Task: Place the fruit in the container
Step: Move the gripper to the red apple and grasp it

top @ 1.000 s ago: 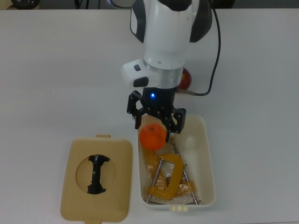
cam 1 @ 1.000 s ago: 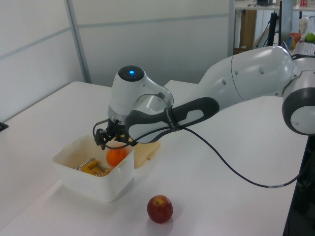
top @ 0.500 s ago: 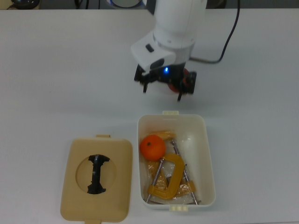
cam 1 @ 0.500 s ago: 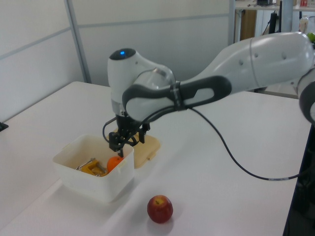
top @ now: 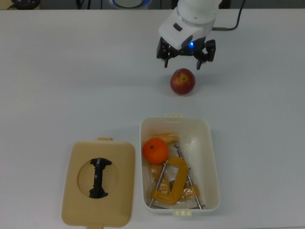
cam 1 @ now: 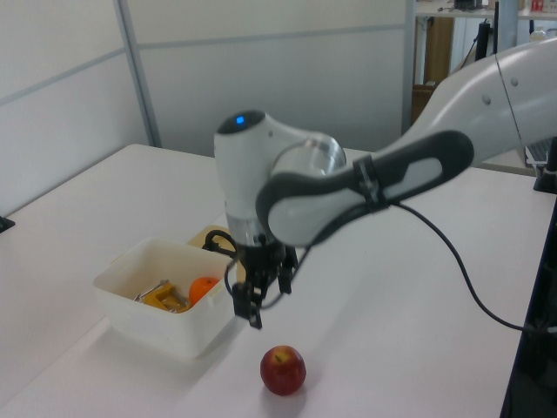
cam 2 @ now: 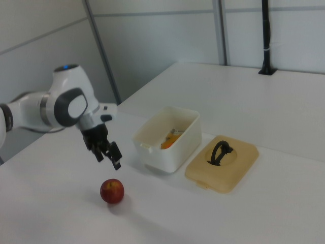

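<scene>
End effector (top: 186,64) spread above apple (top: 183,81) (seemingly clear).

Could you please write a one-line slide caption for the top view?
Open tool above the apple; mandarin and C-clamp in the tub, lid beside it.

White table (top: 71,71), grey panelled walls (cam 1: 287,70) (partitioned)

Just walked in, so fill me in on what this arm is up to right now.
The Franka arm is loading fruit into the white tub. The mandarin already lies inside it, next to a yellow C-clamp. The gripper is open and empty, hanging above the table close to the apple, which sits outside the tub. The tan lid lies off, beside the tub.
</scene>
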You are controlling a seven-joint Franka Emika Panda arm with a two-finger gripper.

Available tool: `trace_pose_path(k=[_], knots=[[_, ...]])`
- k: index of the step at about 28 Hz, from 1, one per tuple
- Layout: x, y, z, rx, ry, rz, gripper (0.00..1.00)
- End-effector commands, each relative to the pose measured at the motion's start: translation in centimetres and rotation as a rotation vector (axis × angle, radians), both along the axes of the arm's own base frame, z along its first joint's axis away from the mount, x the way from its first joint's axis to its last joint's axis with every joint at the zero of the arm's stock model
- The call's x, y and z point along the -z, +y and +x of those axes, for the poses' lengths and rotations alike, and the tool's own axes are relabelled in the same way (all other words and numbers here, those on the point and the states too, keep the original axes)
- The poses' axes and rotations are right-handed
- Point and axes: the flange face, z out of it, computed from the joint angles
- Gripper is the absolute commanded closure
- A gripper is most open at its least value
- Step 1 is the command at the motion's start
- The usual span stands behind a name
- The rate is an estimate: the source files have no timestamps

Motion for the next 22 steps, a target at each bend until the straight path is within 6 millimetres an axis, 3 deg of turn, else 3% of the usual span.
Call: trace_pose_path(k=[1,14,22], knots=[[3.3,0.6,-2.3,-0.003,-0.049,-0.042,0.00],[9.7,1.5,-3.3,-0.019,-0.054,-0.109,0.00],[12.3,2.9,-3.3,-0.026,-0.065,-0.132,0.00]])
